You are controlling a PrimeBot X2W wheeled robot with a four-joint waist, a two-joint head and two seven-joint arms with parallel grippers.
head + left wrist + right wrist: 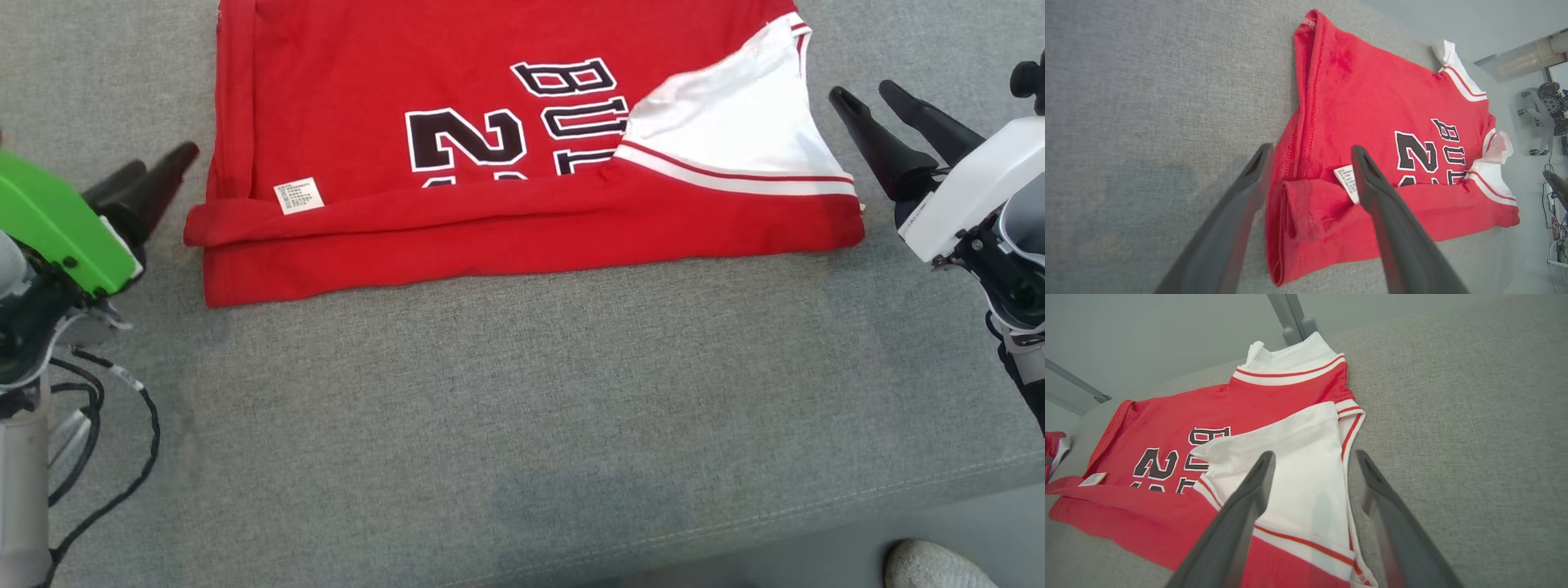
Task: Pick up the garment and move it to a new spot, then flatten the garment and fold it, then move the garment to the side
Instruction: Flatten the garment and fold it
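The garment [506,163] is a red jersey with white trim and black lettering, lying on the grey cloth surface [522,392] with its near edge folded over. A white label [299,196] shows near its left end. My left gripper [163,161] stands open just left of the jersey's left edge, holding nothing. In the left wrist view the folded corner of the garment [1380,122] shows between its fingers. My right gripper [865,92] is open and empty, just right of the white shoulder part. In the right wrist view the right gripper [1314,456] hangs just right of the garment [1298,473].
The cloth surface ends in a seamed front edge [816,510], with a shoe [931,567] on the floor beyond it. Black cables [122,457] hang by my left arm. Another red piece [1053,445] lies at the far left of the right wrist view.
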